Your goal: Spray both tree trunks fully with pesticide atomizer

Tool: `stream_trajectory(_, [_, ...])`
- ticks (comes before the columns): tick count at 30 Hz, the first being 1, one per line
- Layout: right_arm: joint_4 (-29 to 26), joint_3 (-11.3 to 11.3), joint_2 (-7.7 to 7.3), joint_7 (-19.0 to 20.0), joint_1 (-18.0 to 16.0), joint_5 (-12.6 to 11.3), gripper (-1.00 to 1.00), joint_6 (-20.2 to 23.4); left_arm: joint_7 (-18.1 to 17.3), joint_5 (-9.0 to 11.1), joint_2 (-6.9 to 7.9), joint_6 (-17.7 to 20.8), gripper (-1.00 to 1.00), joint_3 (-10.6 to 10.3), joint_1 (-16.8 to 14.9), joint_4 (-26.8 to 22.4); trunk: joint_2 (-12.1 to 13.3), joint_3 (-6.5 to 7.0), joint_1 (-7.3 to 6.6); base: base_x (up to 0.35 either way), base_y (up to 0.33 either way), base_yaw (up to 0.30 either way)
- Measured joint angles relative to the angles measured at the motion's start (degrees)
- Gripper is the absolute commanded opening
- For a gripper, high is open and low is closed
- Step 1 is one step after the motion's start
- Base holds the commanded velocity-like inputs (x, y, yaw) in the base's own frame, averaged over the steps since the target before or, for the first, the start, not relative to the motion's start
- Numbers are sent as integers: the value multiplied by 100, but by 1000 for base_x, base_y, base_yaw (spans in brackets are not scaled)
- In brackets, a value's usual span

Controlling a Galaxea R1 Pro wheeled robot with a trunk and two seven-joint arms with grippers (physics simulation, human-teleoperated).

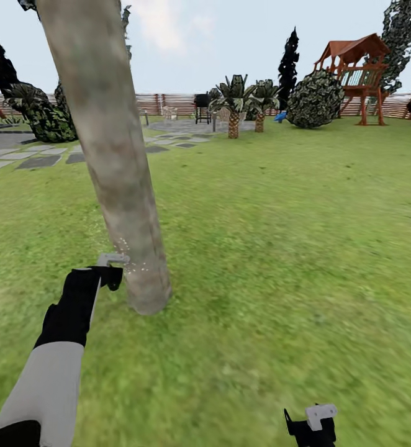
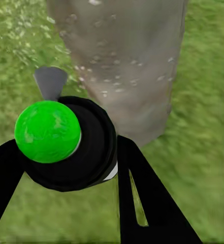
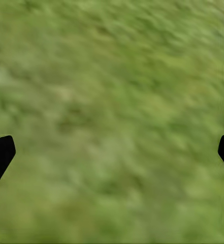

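Observation:
A pale grey-brown mottled tree trunk [image 1: 115, 167] rises from the garden lawn [image 1: 280, 236] just ahead of me, leaning slightly. My left gripper [image 1: 109, 274] is at its base, shut on the pesticide atomizer [image 1: 112, 259]. In the left wrist view the atomizer [image 2: 76, 152] is a dark round bottle with a green top and a grey nozzle, held between the left gripper's [image 2: 66, 145] black fingers [image 2: 142, 188]. The nozzle points at the trunk [image 2: 122, 61], which carries small pale droplets. My right gripper [image 1: 311, 425] hangs low over grass, open and empty [image 3: 112, 152].
Grey paving [image 1: 19, 152] lies at the back left. A black grill [image 1: 202, 105], short palms [image 1: 233, 105], a round bush [image 1: 315, 98] and a wooden play tower [image 1: 354, 74] stand far off before the slat fence [image 1: 168, 102]. Grass stretches wide to the right.

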Motion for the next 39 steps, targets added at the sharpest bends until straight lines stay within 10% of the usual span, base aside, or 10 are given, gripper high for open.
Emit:
stream_trajectory(13, [0,-2,0,-3,0,0,100,2,8,-58,102,123,-100,52,-86,-420,0,0,0,-116,-184,3])
stream_trajectory(20, [0,0,2,1,0,0,100,2,41,-70,114,978,-100,-4,-855,-391,0,0,0,-6,-3,198])
stream_trajectory(39, [0,1,-5,4,0,0,100,-1,45,-250,105,1008,-100,-37,-808,-554,0,0,0,0,-223,8])
